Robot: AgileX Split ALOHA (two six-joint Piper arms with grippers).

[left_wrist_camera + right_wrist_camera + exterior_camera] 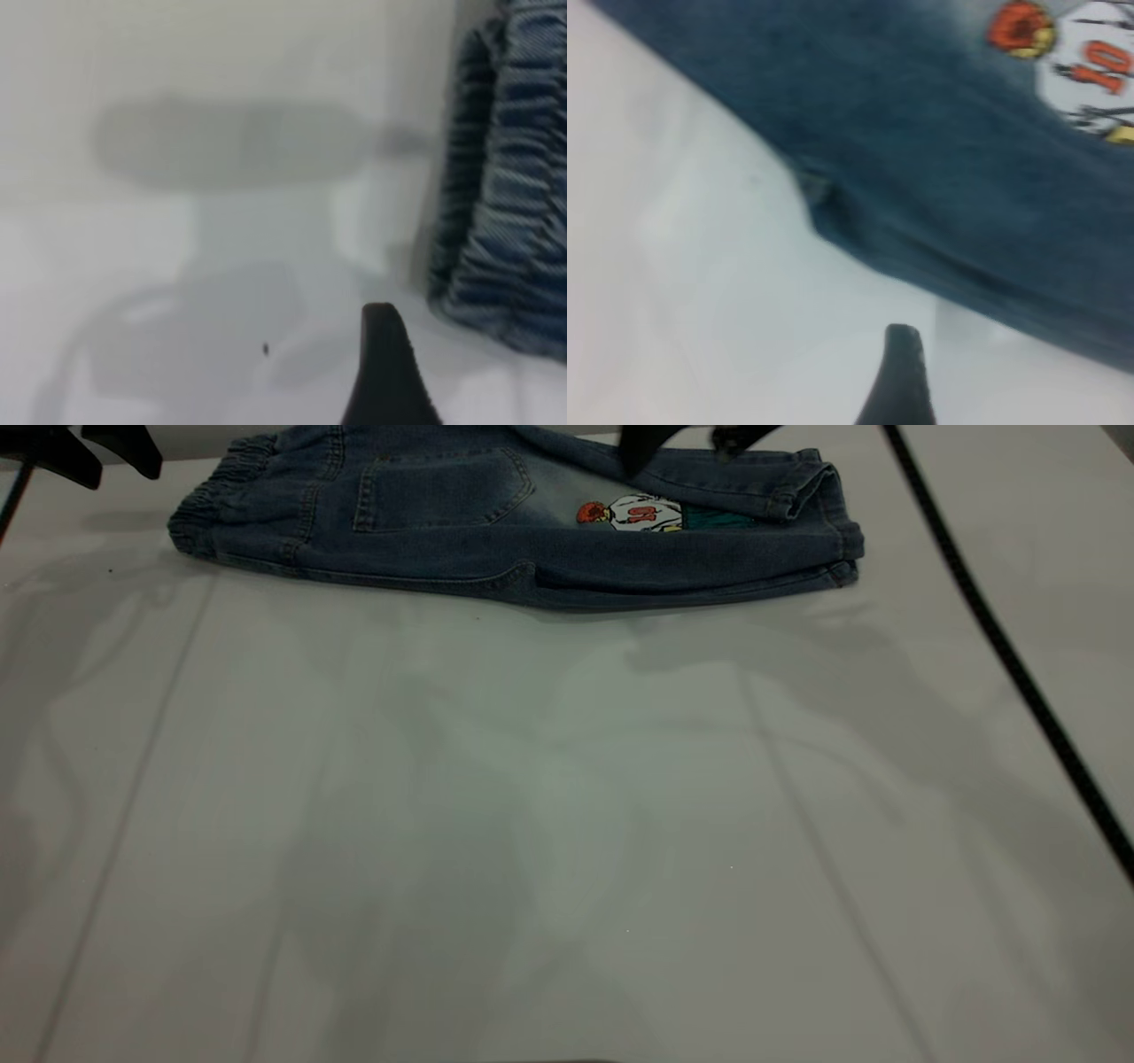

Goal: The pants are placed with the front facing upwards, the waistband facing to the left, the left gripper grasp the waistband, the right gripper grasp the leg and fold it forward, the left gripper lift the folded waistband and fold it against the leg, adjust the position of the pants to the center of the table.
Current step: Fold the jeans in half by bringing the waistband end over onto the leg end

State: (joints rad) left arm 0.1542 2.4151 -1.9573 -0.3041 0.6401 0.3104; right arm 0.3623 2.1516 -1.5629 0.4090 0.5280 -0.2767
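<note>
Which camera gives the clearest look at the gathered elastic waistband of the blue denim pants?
The left wrist view: the ruffled denim waistband fills its edge close up, gathers distinct, beside one black left gripper finger. The exterior view shows the waistband small, at the pants' left end. The right wrist view shows only leg fabric and print.

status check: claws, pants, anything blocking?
Left claw off the waistband, holding nothing. Right claw above the leg. Pants folded lengthwise at table's far edge. Nothing blocking.
</note>
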